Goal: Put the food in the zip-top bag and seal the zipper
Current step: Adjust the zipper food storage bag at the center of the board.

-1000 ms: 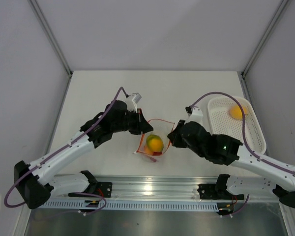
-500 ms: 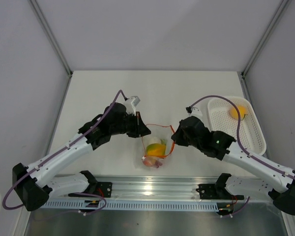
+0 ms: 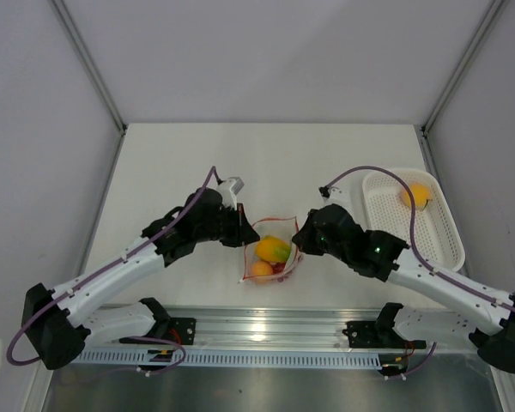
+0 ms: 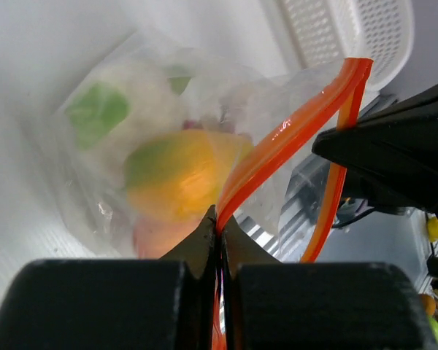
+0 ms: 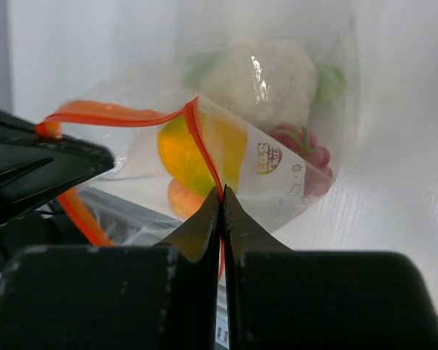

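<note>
The zip-top bag (image 3: 270, 264), with most of the food (image 3: 271, 250) inside, is well apart from the basket (image 3: 386, 215), on its left-arm side. The left end effector (image 4: 217, 222) and right end effector (image 5: 223, 193) each clench the zipper (image 4: 285, 142), and the bag's mouth gapes. Too hard a pull could slip the thin strip free and spill the bag. One orange fruit (image 3: 415, 196) lies in the basket.

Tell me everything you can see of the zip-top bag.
The zip-top bag is clear, floppy plastic with a red-orange zipper along its mouth, which gapes open. Inside lie a yellow-orange fruit, a white-green vegetable piece and red berries. The left gripper and right gripper, both shut, each pinch the zipper strip at opposite sides.
</note>
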Tool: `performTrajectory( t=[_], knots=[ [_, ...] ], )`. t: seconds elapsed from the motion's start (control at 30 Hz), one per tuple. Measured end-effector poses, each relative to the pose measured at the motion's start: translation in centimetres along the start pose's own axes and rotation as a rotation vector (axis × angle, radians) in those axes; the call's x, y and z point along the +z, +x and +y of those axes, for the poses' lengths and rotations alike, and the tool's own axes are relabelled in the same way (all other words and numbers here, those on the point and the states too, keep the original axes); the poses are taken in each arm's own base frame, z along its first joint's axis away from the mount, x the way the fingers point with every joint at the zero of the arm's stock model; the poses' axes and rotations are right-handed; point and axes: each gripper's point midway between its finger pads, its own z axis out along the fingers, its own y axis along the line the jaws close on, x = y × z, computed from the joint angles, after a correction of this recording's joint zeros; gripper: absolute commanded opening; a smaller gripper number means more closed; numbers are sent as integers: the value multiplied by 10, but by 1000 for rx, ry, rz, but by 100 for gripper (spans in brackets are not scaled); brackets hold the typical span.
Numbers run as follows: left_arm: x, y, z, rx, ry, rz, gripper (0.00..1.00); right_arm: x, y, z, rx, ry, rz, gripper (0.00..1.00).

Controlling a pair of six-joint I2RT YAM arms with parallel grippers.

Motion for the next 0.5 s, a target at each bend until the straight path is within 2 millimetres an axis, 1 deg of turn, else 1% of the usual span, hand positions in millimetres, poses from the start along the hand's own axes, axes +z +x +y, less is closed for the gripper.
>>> performTrajectory(
  t=[0.07, 0.13, 0.17, 0.2, 0.23, 0.27, 0.3, 0.33, 0.37, 0.43, 0.5],
  knots=[
    [5, 14, 12, -12, -32, 43, 0, 12, 16, -14, -18, 58, 46, 1],
    [2, 14, 11, -10, -29, 38, 1, 19, 24, -21, -33, 93, 73, 7],
    [-2, 10, 8, -6, -19, 23, 0, 21, 25, -23, -43, 107, 81, 13],
    [-6, 6, 4, -1, -8, 6, 1, 21, 25, -24, -52, 114, 84, 29],
    [-10, 1, -2, 4, 4, -10, 1, 20, 23, -24, -57, 117, 82, 35],
    [-13, -6, -8, 9, 17, -28, 1, 18, 19, -22, -68, 118, 77, 40],
    [-16, -13, -13, 14, 27, -45, 1, 15, 13, -19, -73, 110, 68, 51],
    [-17, -18, -17, 17, 34, -58, 1, 13, 6, -15, -73, 100, 55, 57],
    [-18, -21, -19, 19, 38, -67, 1, 11, -3, -12, -72, 92, 39, 66],
    [-19, -22, -19, 20, 37, -71, 1, 4, -21, -10, -72, 88, 2, 72],
    [-18, -23, -19, 20, 38, -75, 1, -5, -40, -14, -69, 99, -35, 77]
  ],
)
